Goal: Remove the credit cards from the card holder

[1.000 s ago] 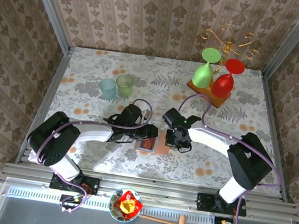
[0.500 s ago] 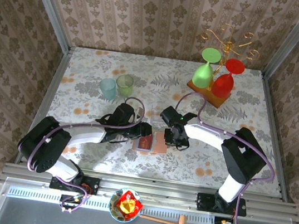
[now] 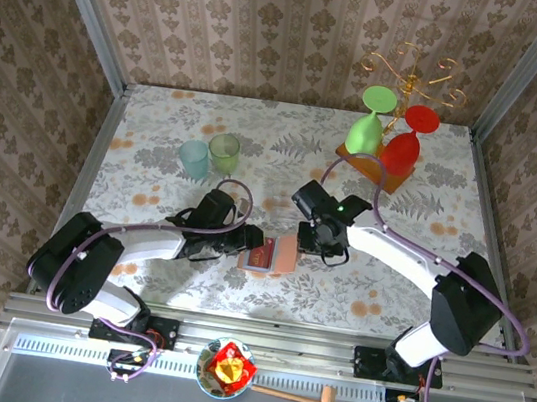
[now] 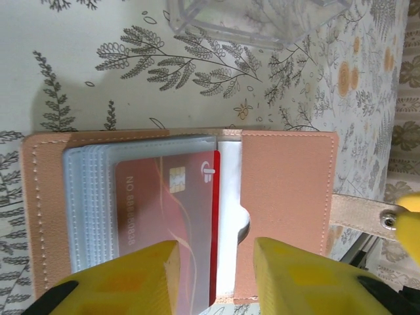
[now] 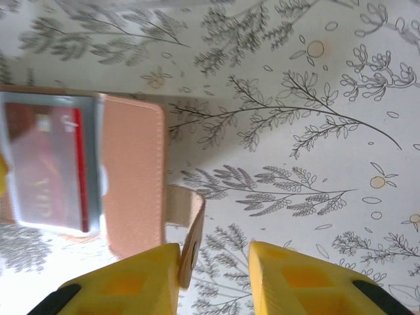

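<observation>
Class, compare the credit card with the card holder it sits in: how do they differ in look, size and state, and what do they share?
The credit card is red with a chip; the card holder is salmon-brown with stitched edges. The credit card is smaller and fits inside the card holder's outline. The credit card lies under a clear sleeve; the card holder lies open on the table. Both are flat and rectangular.

2 cups [image 3: 194, 158], 2 goblets [image 3: 365, 133], 1 card holder [image 3: 285, 254]
</observation>
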### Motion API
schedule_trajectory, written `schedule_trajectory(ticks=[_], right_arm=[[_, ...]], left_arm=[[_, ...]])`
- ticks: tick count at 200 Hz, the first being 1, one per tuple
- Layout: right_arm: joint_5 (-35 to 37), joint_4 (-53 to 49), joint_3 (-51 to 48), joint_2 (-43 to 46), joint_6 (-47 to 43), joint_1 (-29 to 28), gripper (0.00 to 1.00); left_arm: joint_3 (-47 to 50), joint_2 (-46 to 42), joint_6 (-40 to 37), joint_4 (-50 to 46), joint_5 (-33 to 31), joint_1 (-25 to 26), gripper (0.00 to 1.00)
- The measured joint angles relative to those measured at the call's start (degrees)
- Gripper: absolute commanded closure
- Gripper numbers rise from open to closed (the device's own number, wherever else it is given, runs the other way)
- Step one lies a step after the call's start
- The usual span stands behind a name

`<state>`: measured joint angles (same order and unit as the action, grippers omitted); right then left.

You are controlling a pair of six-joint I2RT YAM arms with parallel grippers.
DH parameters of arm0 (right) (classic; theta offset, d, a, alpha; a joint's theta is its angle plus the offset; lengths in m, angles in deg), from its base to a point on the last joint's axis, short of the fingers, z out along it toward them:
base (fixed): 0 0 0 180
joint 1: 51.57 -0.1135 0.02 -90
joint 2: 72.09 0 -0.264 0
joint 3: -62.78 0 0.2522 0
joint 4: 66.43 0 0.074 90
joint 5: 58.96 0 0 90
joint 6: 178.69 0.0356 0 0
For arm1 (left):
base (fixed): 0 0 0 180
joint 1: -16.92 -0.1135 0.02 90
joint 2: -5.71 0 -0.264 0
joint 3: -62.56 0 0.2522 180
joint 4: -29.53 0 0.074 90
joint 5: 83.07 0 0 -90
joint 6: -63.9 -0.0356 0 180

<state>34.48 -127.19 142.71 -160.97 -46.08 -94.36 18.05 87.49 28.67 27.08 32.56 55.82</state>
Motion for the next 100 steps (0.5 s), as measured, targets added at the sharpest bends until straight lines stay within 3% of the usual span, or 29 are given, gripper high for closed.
schedule_trajectory(ticks=[58,100], right_arm=[[-6.93,6.97,0.9,1.62,2.23,-2.78,0.67],[-11.65,11.37,0.92,-5.01,2.99,-4.9,0.68]], left_arm=[[0.85,-1.38,-0.42,-1.33,-0.63,0.0,0.64],[1.9,-1.73,-0.37,-1.79,-1.29,0.07,0.64]])
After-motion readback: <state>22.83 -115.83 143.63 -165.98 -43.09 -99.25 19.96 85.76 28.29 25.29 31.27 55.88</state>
